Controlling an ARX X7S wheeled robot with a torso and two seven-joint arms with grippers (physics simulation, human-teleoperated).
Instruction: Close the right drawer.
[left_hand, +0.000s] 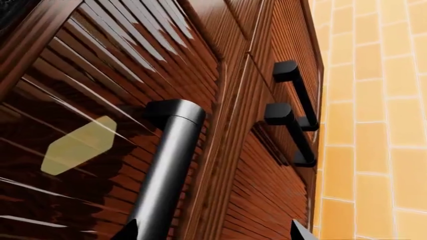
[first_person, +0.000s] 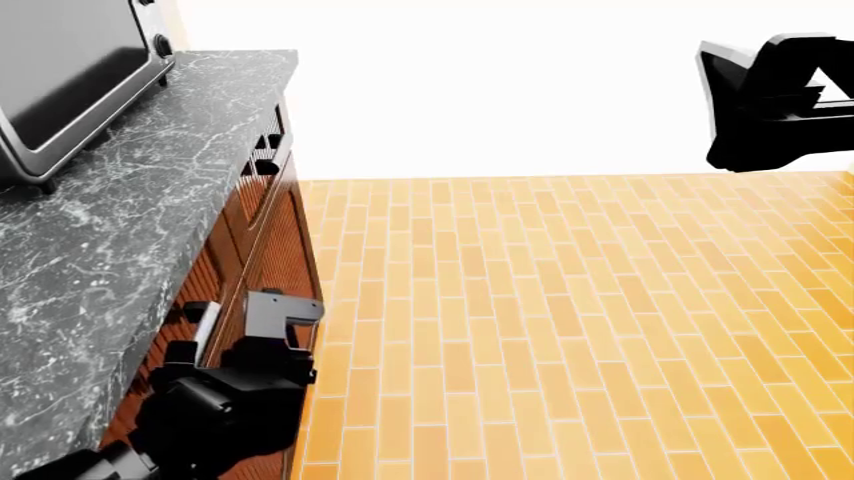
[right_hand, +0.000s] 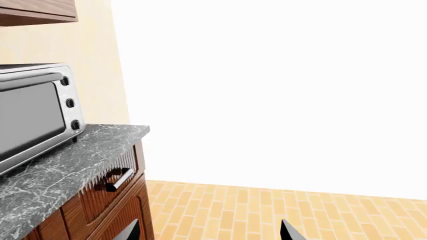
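The right drawer's reddish-brown ribbed front (left_hand: 100, 100) fills the left wrist view from very close, and its metal bar handle (left_hand: 167, 160) runs just beside one fingertip. My left gripper (left_hand: 215, 231) is open, with its tips spread wide before the panel and the cabinet frame. In the head view the left gripper (first_person: 287, 318) hangs low against the cabinet face, next to the drawer handle (first_person: 206, 328). How far the drawer stands out I cannot tell. My right gripper (right_hand: 208, 231) is open and empty, held high over the floor, far from the cabinets; the right arm (first_person: 781, 100) shows at upper right.
Two black vertical handles (left_hand: 293, 115) mark the cabinet doors beside the drawer. A grey marble counter (first_person: 120, 230) carries a toaster oven (first_person: 67, 80). Another drawer front with a bar handle (right_hand: 119, 180) sits at the counter's far end. Orange tiled floor (first_person: 561, 330) spreads to the right.
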